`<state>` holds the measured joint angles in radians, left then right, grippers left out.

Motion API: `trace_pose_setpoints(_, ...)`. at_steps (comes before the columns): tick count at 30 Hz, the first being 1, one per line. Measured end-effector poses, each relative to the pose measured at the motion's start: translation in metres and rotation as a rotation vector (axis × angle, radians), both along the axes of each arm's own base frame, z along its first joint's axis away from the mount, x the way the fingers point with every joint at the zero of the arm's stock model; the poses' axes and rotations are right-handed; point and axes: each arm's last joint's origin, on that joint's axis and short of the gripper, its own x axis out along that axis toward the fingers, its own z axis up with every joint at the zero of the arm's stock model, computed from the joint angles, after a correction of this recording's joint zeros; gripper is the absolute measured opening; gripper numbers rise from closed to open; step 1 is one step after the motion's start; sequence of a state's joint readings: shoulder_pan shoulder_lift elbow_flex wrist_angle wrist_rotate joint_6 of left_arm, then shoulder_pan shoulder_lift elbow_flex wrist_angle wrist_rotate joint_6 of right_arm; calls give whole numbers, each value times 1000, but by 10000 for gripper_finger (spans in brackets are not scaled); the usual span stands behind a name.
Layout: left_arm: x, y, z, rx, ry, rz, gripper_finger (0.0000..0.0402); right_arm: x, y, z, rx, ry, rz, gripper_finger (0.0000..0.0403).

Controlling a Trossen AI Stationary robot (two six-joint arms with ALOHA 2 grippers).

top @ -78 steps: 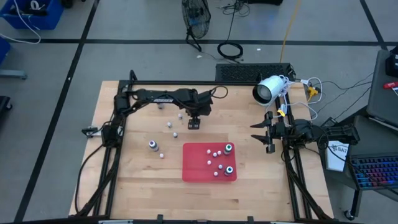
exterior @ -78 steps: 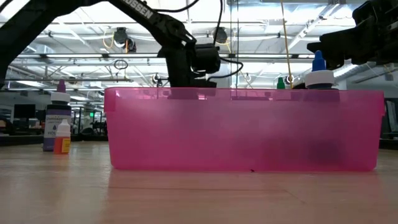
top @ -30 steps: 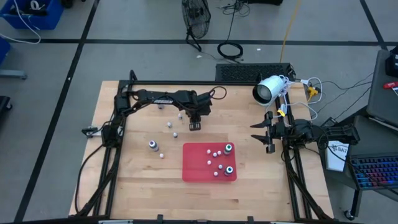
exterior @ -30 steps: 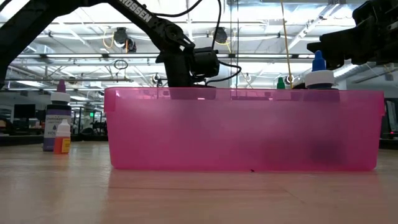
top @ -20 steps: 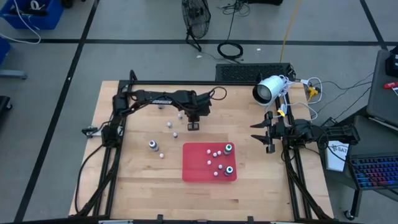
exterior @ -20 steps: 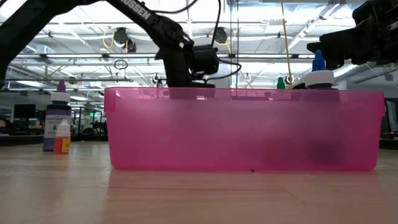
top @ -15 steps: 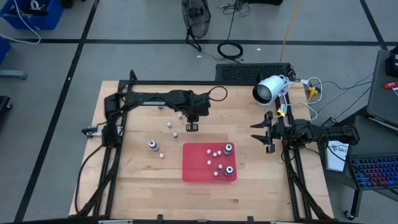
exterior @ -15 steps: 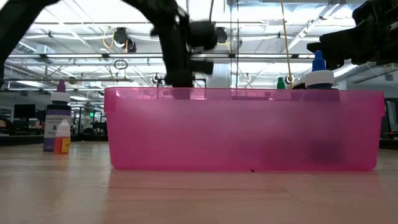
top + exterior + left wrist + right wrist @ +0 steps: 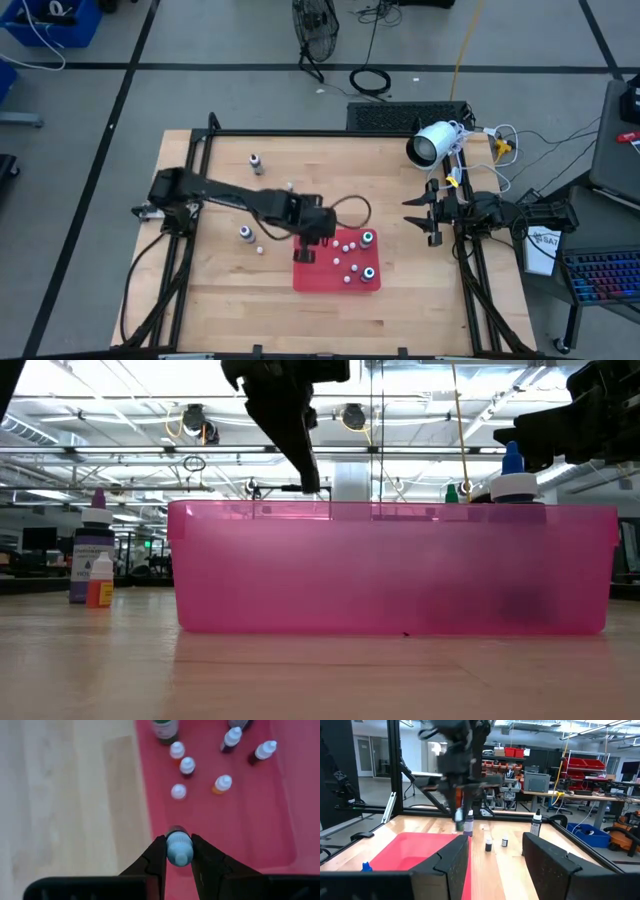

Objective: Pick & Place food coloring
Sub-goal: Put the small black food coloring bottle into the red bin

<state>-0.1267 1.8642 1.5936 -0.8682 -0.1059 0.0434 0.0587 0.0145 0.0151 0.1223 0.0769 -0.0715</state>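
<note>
My left gripper (image 9: 304,254) hangs over the left part of the red tray (image 9: 312,280), shut on a small dark bottle with a pale blue cap (image 9: 178,848). It also shows in the right wrist view (image 9: 468,826). In the tray stand a green-capped and a blue-capped bottle and several small whitish ones (image 9: 345,247). More bottles stand on the wood: one at the far left (image 9: 254,160) and two left of the tray (image 9: 244,233). My right gripper (image 9: 414,214) waits open at the table's right edge. My left gripper pinches the small bottle between its two fingers (image 9: 156,855), one on each side near the cap (image 9: 178,855). The fingers point down from above. The bottle hangs upright below them, clear of the tray floor.
In the low view the tray's pink wall (image 9: 390,570) fills the middle. A tall purple-labelled bottle (image 9: 95,555) and a small orange one (image 9: 100,592) stand to its left. The black frame rails (image 9: 300,135) run along the table's far and side edges.
My left gripper has gone from the far middle of the table toward the near edge and now hangs over the tray's left part. It has carried the small bottle with it, clear of the wood.
</note>
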Motion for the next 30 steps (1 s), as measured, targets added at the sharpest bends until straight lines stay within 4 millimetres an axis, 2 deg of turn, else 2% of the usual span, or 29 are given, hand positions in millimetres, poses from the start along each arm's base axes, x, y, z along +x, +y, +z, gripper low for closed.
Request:
trace_pose_setpoints(4, 13, -9, -25, -1, 27, -37, 68, 0, 0, 0, 0, -1, 0, 175)
trace_pose_setpoints(10, 28, -9, -54, -125, 66, -157, 68, 0, 0, 0, 0, 0, 0, 176)
trace_pose_setpoints(14, 32, -5, -61, -108, 69, -200, 69, 0, 0, 0, 0, -1, 0, 177)
trace_pose_setpoints(20, 37, 5, -79, -61, 104, -137, 70, 0, 0, 0, 0, 0, 0, 174)
trace_pose_setpoints(24, 40, 4, -90, -59, 119, -139, 70, 0, 0, 0, 0, -1, 0, 177)
trace_pose_setpoints(30, 42, 4, -95, -62, 117, -136, 71, 0, 0, 0, 0, -1, 0, 174)
